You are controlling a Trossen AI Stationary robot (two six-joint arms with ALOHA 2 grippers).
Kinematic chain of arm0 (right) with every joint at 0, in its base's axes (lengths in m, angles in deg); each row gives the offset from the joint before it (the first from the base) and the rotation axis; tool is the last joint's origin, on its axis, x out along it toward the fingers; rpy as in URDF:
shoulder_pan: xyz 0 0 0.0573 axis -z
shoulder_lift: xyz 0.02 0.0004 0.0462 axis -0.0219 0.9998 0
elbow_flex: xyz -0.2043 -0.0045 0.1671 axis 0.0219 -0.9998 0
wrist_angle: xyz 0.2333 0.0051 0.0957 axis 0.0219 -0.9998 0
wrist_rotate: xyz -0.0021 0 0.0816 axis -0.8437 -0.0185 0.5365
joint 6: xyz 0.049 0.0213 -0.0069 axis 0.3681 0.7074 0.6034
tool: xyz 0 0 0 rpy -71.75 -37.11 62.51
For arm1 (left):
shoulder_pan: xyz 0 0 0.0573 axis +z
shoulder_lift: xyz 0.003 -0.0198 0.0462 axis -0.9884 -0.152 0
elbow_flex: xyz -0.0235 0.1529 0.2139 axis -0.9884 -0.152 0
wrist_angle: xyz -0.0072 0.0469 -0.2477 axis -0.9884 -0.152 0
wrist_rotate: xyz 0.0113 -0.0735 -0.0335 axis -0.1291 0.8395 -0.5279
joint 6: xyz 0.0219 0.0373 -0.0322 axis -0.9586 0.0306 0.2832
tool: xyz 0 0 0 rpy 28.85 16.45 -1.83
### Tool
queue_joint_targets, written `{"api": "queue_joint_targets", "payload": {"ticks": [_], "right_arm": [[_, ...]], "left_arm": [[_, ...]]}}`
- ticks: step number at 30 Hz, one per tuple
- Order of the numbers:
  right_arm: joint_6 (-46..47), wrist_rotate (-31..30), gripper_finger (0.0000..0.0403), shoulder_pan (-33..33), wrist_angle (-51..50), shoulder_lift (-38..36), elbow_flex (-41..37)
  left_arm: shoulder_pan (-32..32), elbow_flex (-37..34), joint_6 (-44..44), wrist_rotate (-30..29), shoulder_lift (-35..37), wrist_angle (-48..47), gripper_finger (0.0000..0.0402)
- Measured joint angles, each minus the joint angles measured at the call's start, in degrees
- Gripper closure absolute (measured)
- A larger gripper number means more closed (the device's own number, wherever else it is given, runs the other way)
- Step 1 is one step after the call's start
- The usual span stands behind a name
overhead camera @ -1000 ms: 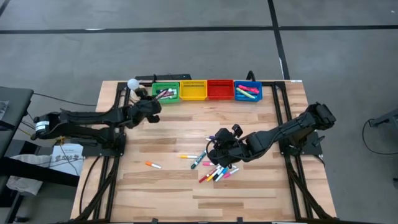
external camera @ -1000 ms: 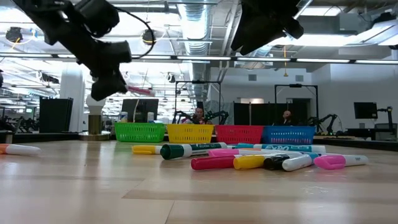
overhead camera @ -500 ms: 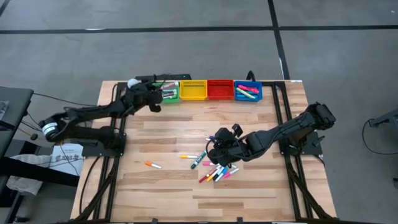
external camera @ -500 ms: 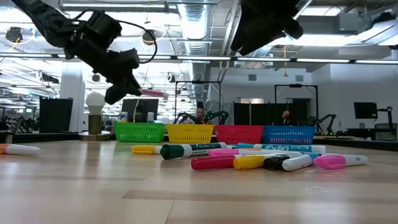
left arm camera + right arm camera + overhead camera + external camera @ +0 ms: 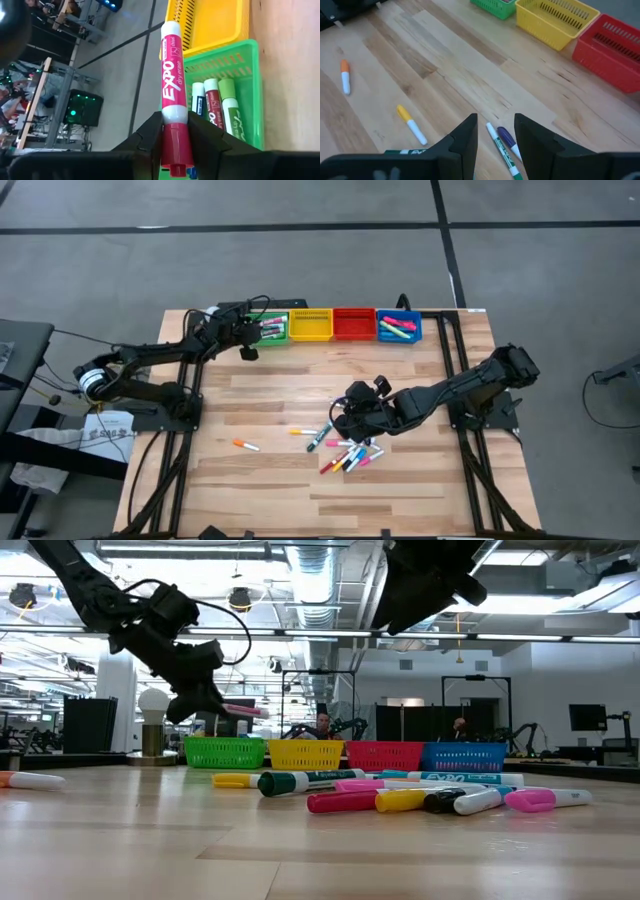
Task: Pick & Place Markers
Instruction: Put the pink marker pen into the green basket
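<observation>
My left gripper [image 5: 249, 334] hangs at the table's far left, shut on a red-and-white marker [image 5: 172, 85] that pokes out over the green bin [image 5: 266, 329]. In the low view the marker [image 5: 243, 711] shows just above that bin [image 5: 224, 752]. Three markers lie in the green bin [image 5: 239, 102]. A loose pile of markers [image 5: 346, 455] lies on the table's middle. My right gripper [image 5: 343, 414] hovers above that pile, open, with nothing between its fingers [image 5: 469, 135]. My left gripper pinches the marker between its two fingers at the red cap end [image 5: 174, 131]. The marker runs along the fingers and its white barrel sticks out ahead of them. It is lifted clear, nearly level, above the green bin.
Yellow [image 5: 311, 325], red [image 5: 354, 324] and blue [image 5: 399, 327] bins stand in a row beside the green one along the far edge; the blue one holds markers. An orange marker [image 5: 245, 445] and a yellow one [image 5: 410, 122] lie apart, left of the pile.
My left gripper has swung toward the table's far edge and the green bin, sinking a little and turning, with the marker still in its hold; the marker now reaches over the bin. My right gripper has kept still above the pile.
</observation>
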Motion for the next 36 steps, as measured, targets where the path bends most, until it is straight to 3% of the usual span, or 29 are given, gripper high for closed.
{"api": "queue_joint_targets", "payload": {"ticks": [30,36], "right_arm": [[4.88,0.11,0.0285,0.04,-3.65,0.00,0.00],[6.10,4.23,0.0285,-0.80,-1.16,0.00,0.00]], "left_arm": [[0.75,0.00,1.31,-0.92,0.02,2.15,0.0315],[0.70,0.00,1.31,-1.36,0.02,2.37,0.0315]]}}
